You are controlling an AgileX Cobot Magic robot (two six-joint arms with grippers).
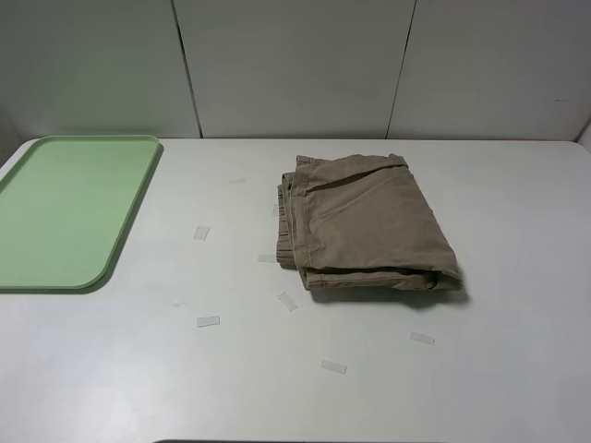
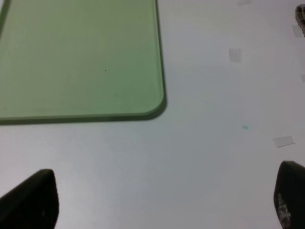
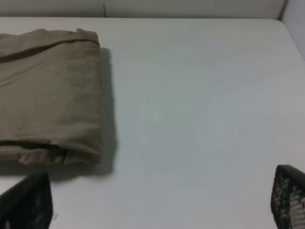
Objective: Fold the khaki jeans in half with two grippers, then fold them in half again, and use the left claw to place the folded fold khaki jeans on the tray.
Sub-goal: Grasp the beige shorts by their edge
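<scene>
The jeans look folded twice, I judge. My left claw hangs wide open, empty, near the tray; next I must reach across to grip them.

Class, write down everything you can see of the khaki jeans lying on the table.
The khaki jeans are tan woven cloth, cotton by the look, folded into a compact, roughly square bundle of several layers. Stacked edges show on its left and near sides; the top is smooth with slight creases. It lies flat on the white table, right of centre, well apart from the green tray. Nothing rests on it.
</scene>
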